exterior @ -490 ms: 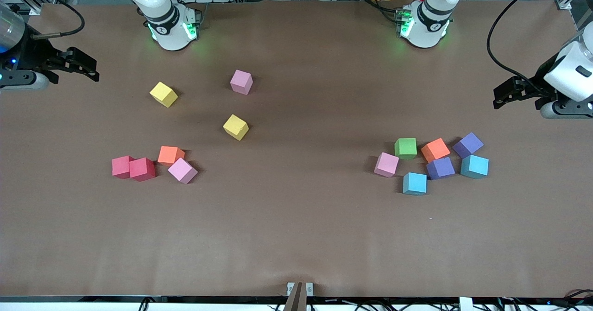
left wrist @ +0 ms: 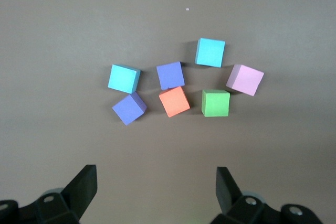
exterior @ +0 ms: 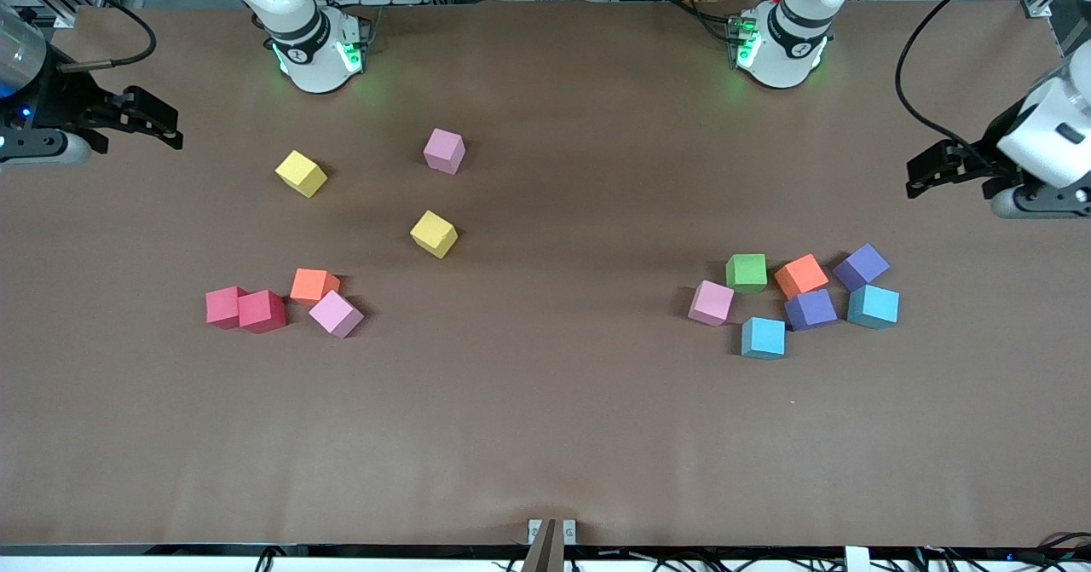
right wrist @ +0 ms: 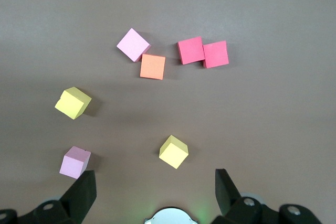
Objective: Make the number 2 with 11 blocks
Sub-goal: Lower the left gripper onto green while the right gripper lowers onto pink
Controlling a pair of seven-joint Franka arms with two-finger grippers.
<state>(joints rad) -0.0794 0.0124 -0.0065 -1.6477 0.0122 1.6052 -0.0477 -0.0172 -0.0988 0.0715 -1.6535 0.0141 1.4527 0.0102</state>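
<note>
The blocks lie loose in two groups. Toward the right arm's end are a yellow block, a pink one, a second yellow, an orange, a pink and two touching reds. Toward the left arm's end sit green, orange, two purples, two light blues and pink. The number 2 is not in view. My right gripper and left gripper hang open and empty, high above the table's ends.
Both arm bases stand at the table edge farthest from the front camera. Bare brown table lies between the two groups. A small bracket sits at the near edge.
The left arm's hand has shifted very slightly. No block has moved, and the right arm is still.
</note>
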